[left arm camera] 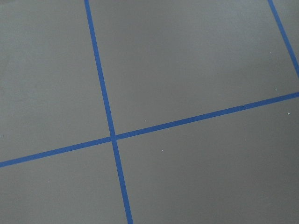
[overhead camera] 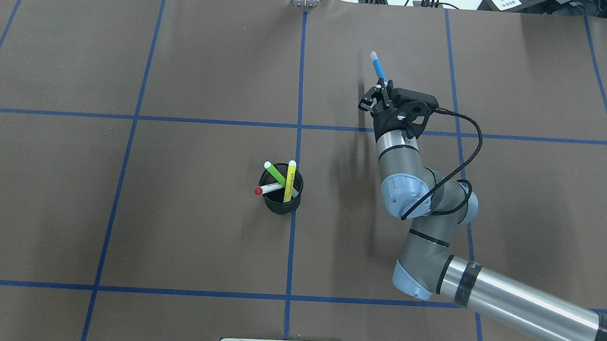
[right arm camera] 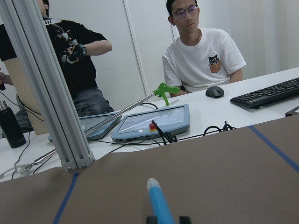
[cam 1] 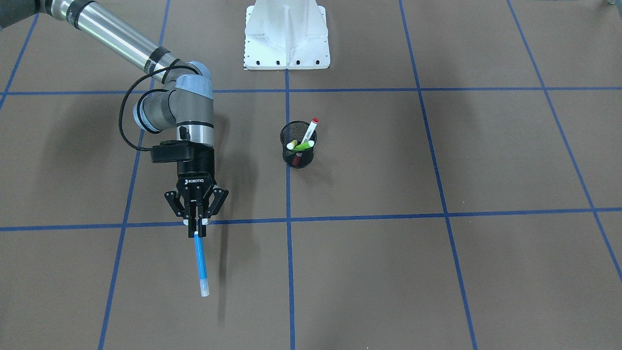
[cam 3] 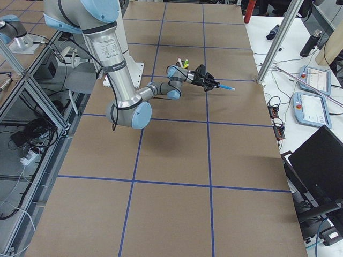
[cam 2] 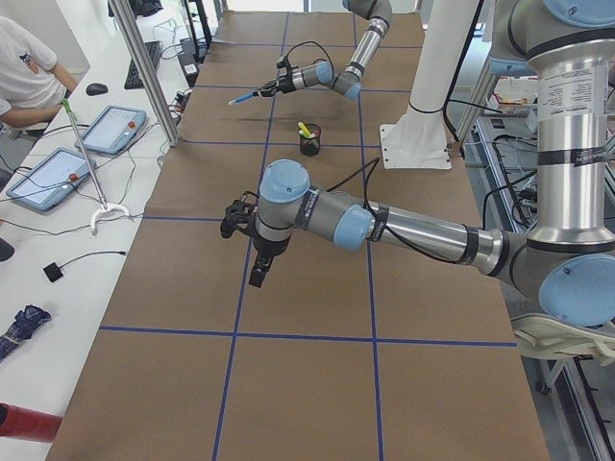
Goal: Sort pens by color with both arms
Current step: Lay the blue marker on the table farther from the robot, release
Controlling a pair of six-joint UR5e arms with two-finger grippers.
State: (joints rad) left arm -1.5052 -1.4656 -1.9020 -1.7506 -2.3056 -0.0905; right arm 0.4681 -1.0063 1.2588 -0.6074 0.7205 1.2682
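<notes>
My right gripper is shut on the blue pen, which sticks out past the fingertips with its pale end forward. It hangs above the table and casts a shadow beside it. It also shows in the overhead view and the right wrist view. The green pen, the yellow pen and the white pen with the red cap stand in the black mesh cup at the table's middle. My left gripper shows only in the exterior left view, high over bare table; it is open.
The white pedestal base stands at the robot's side of the table. Blue tape lines divide the brown surface. Beyond the far edge are an aluminium post, tablets and two seated operators.
</notes>
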